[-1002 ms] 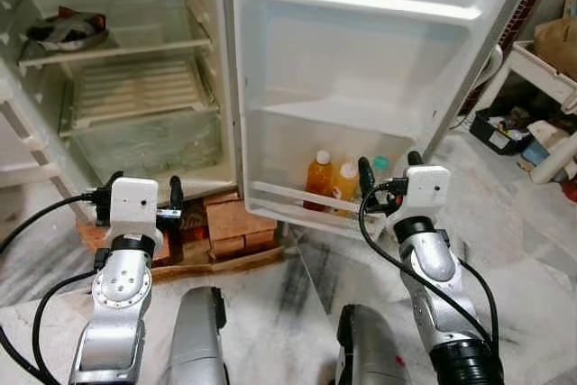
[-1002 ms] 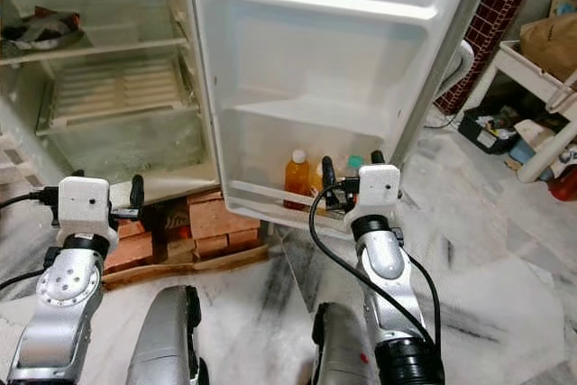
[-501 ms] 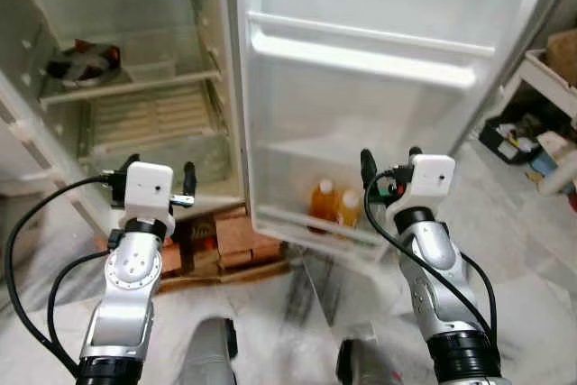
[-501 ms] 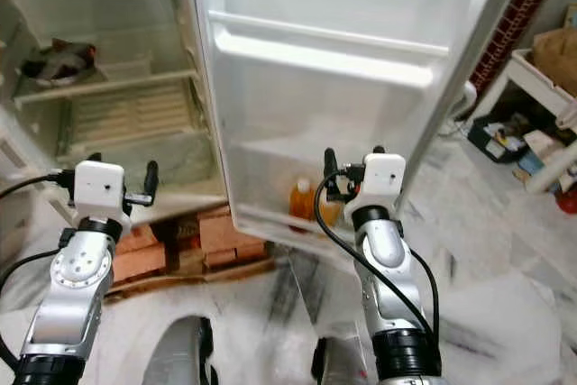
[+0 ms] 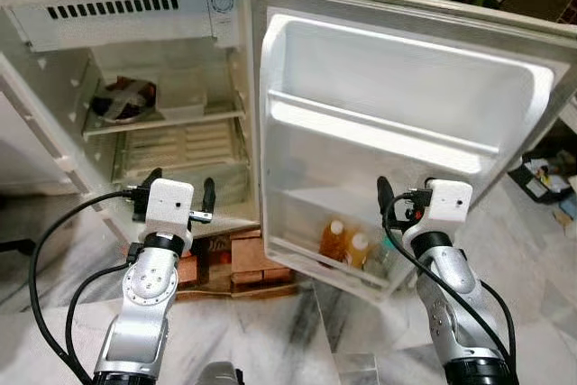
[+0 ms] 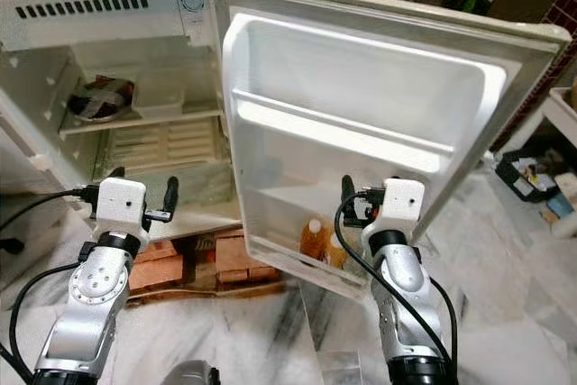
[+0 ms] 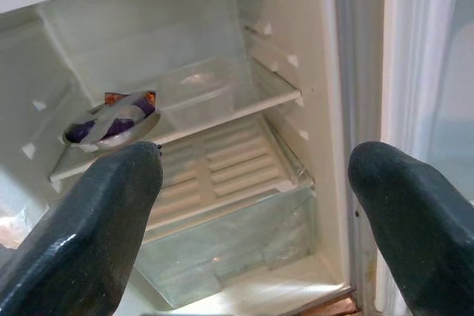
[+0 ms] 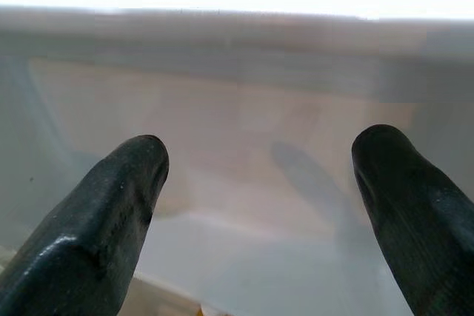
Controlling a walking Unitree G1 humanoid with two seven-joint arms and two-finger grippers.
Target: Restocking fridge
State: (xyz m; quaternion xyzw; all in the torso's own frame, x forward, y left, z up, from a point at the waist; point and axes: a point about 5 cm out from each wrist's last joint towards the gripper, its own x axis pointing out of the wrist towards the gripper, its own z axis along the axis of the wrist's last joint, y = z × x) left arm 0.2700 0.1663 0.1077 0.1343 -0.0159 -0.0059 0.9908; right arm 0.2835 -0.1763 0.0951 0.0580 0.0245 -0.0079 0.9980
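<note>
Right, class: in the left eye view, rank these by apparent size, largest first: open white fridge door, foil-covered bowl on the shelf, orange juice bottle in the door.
1. Open white fridge door
2. Foil-covered bowl
3. Orange juice bottle, though partly hidden behind the door rail, so the last two are unsure.

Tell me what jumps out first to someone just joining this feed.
The open fridge door dominates, its lowest shelf holding two orange bottles. Left of it, the nearly bare fridge interior has one bowl on its shelf. Both the left gripper and right gripper hover open, holding nothing.

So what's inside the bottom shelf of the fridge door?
Two orange bottles and a clear one stand in the door shelf; its rail hides their bottoms.
</note>
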